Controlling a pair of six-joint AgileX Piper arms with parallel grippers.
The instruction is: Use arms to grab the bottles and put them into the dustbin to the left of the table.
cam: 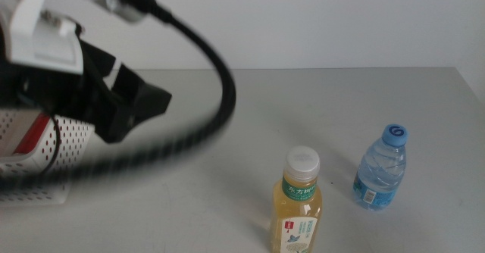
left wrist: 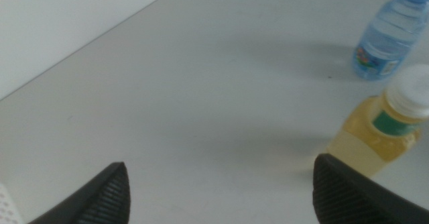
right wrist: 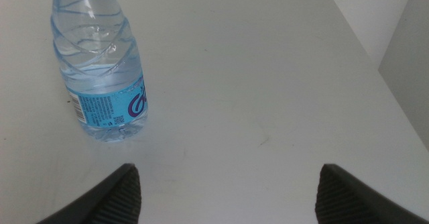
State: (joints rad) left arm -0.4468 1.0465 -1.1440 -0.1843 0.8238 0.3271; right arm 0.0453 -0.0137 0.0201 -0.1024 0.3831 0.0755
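Two bottles stand upright on the grey table (cam: 318,101). The yellow-drink bottle (cam: 297,207) with a white cap is near the front edge. The clear water bottle (cam: 381,170) with a blue cap is to its right. My left gripper (cam: 148,113) hangs open and empty above the table's left side, beside the dustbin (cam: 64,143), well left of both bottles. Its wrist view shows the left gripper (left wrist: 221,184) with jaws wide apart, the yellow bottle (left wrist: 375,133) and the water bottle (left wrist: 392,36). The right gripper (right wrist: 228,190) is open, with the water bottle (right wrist: 100,70) close ahead and off to one side.
The left arm's thick black cable (cam: 220,109) arcs over the table's left half. Something red and white (cam: 23,135) shows inside the dustbin. The table's far edge meets a white wall (cam: 318,18). The right arm is out of the middle view.
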